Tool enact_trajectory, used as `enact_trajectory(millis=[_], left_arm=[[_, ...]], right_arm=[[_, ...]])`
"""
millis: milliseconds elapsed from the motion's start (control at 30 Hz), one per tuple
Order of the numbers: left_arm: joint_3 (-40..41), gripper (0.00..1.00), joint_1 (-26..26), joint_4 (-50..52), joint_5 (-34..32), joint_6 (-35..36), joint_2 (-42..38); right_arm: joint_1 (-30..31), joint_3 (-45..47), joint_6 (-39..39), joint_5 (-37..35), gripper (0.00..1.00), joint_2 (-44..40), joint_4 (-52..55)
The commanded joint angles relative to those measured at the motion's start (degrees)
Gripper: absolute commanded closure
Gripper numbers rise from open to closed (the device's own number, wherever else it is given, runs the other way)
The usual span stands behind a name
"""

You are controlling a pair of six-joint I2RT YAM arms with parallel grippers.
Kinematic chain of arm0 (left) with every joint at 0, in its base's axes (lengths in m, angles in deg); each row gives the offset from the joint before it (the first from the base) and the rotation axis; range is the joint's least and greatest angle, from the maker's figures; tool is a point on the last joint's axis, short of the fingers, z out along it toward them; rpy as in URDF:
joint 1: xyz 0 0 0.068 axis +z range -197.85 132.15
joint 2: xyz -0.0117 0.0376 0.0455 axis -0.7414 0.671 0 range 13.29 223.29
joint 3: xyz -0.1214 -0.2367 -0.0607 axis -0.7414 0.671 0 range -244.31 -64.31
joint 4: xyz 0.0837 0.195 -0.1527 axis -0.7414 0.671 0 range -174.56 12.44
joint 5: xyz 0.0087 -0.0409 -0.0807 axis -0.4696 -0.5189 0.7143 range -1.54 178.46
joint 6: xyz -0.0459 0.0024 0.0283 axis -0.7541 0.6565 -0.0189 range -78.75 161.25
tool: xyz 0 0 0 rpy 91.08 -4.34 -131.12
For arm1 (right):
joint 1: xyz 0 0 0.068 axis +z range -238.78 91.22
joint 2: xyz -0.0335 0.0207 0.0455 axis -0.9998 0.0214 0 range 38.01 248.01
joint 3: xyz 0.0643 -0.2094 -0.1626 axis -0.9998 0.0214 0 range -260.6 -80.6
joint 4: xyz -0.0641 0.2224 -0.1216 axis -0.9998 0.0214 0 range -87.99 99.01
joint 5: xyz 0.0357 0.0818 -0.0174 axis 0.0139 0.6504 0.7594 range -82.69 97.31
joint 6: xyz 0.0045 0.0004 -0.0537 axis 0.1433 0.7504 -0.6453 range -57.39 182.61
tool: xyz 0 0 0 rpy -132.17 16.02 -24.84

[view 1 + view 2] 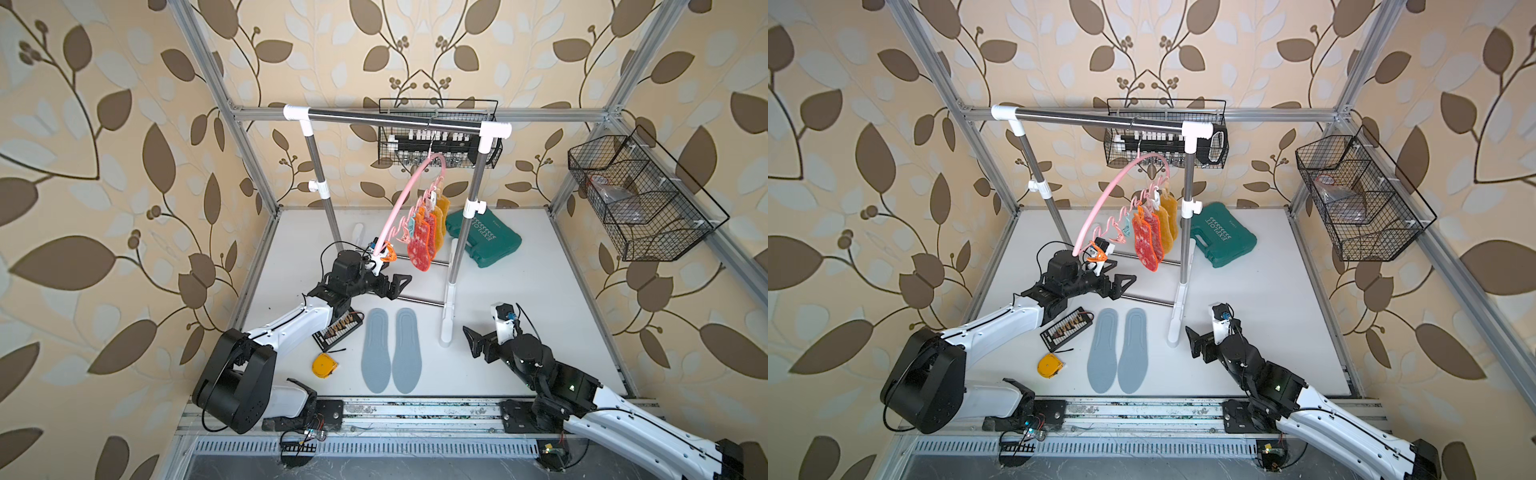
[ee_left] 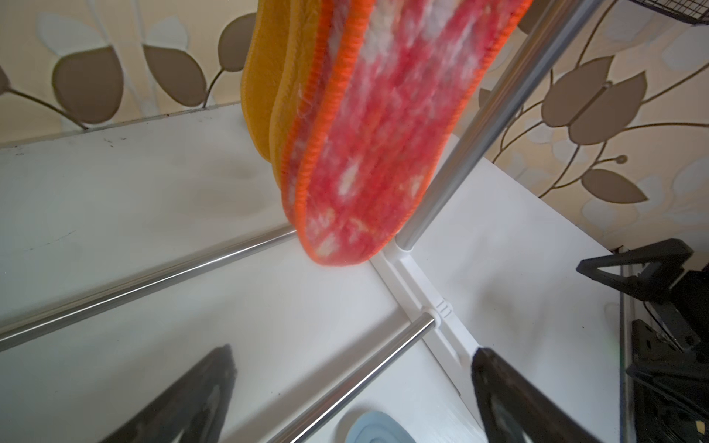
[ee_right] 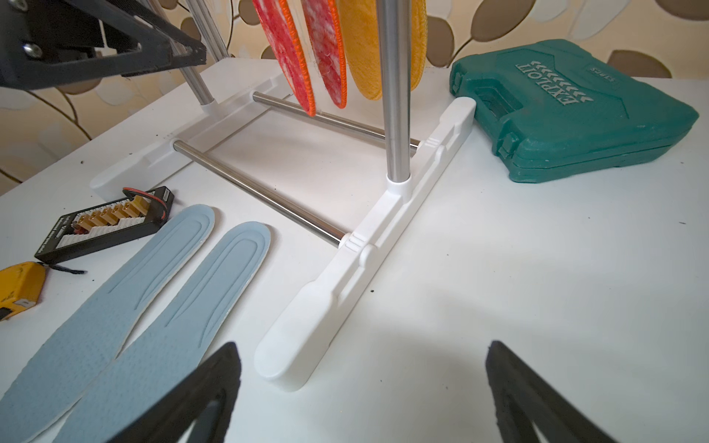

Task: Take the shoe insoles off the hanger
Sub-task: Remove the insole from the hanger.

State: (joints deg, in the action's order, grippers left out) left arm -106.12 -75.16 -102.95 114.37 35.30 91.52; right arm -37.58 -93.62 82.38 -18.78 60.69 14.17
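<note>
**A:** Where are the insoles?

**B:** Four hang from the pink hanger (image 1: pixel 398 198). It hooks over the top bar of the rack (image 1: pixel 395 118) and slopes down toward the left arm. The two red insoles (image 1: pixel 419 249) are nearer its low end. The two yellow insoles (image 1: pixel 439 232) are behind them, toward the rack's right post. The two blue-grey insoles (image 1: pixel 376 353) lie flat, side by side, on the table (image 1: pixel 540 332) between the arms.

**A:** And the left gripper?

**B:** The left gripper (image 1: pixel 399 286) is spread wide and holds nothing. It sits under the hanger's low end and points into the rack. In its wrist view the toe of the front red insole hangs ahead of and above the fingers, not touching them.

**A:** Is anything in the way?

**B:** The rack's two low steel rods cross beneath the gripper. Its right post stands just beside the red insoles' edge.

**A:** And the right side?

**B:** The right gripper (image 1: pixel 471 343) is also wide open and empty, low over the table. It is near the rack's white foot, with the blue-grey insoles just beyond that foot.

**A:** What else is on the table?

**B:** A green tool case (image 1: pixel 488 243) lies behind the rack. A connector board (image 1: pixel 338 332) and a yellow tape measure (image 1: pixel 325 365) sit by the left arm, beside the blue-grey insoles.
</note>
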Motion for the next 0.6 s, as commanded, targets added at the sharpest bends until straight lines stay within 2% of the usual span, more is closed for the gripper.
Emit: enact_trajectory(millis=[0,133,400,567], left_arm=[[-1.5,0.01,0.5,-8.5,5.2,0.3,1.7],[-0.2,0.01,0.5,-16.6,8.2,1.5,3.8],[-3.2,0.01,1.7,-16.6,7.4,4.6,7.0],[-5.0,0.01,5.3,-19.4,11.1,3.6,8.1]], right_arm=[[-0.2,1.3,-0.9,0.5,0.02,-1.2,-1.3],[-0.2,1.3,-1.0,0.5,0.02,-1.4,-1.3],[-0.3,1.3,-1.4,1.2,0.02,-0.7,-1.9],[-0.2,1.3,-1.6,1.7,0.02,-0.5,-2.2]])
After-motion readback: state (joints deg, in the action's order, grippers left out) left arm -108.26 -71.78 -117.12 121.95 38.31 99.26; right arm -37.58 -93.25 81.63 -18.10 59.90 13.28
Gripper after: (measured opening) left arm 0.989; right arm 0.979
